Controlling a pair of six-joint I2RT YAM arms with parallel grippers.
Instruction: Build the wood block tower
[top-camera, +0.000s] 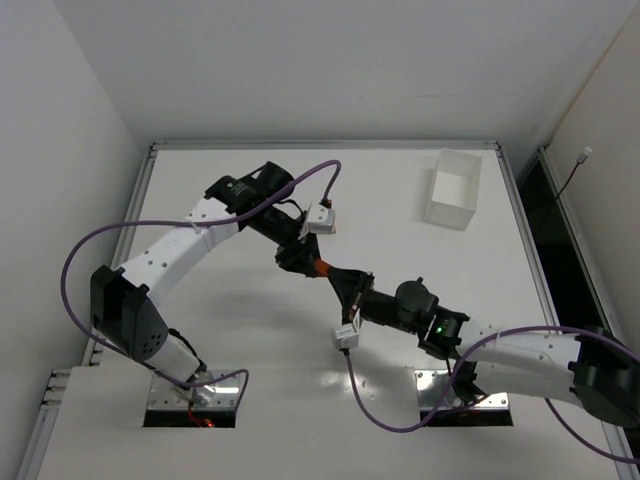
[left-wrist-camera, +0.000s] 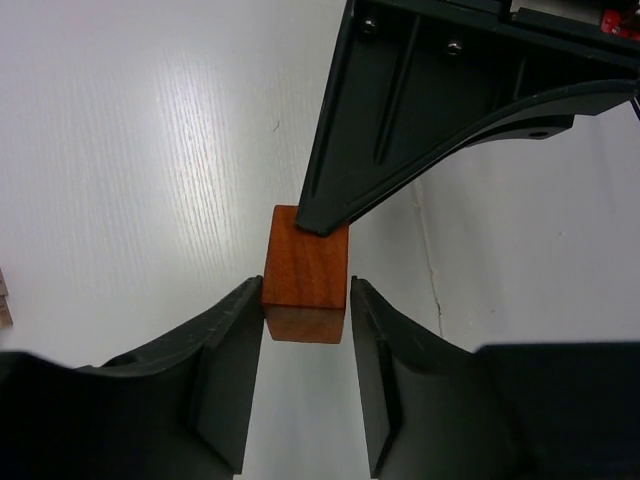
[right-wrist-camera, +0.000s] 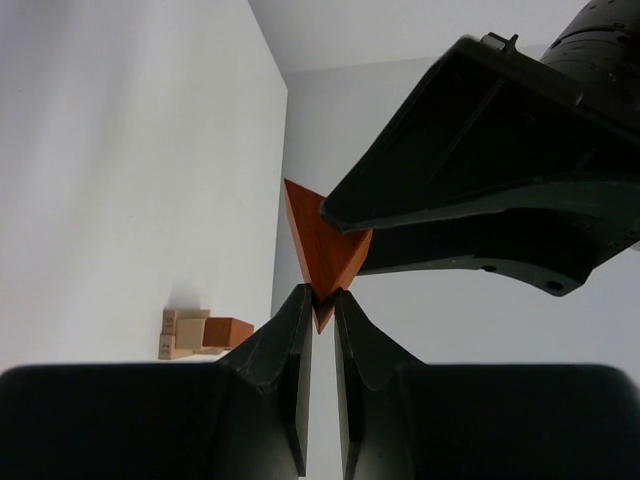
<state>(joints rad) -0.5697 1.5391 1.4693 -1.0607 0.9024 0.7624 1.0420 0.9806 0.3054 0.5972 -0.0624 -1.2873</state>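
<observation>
A reddish-brown triangular wedge (top-camera: 322, 268) hangs above the middle of the table between both grippers. My right gripper (right-wrist-camera: 322, 295) is shut on the wedge's (right-wrist-camera: 322, 245) pointed edge. My left gripper (left-wrist-camera: 305, 290) comes from the opposite side, and its jaws are closing around the two flat sides of the wedge (left-wrist-camera: 306, 270). A small group of tan blocks with a reddish-brown block (right-wrist-camera: 195, 333) stands on the table far off in the right wrist view. The arms hide it in the top view.
A white rectangular tray (top-camera: 453, 188) stands at the back right of the table. Purple cables (top-camera: 75, 260) loop beside both arms. A raised rim (top-camera: 520, 200) borders the table, with walls close on the left and right.
</observation>
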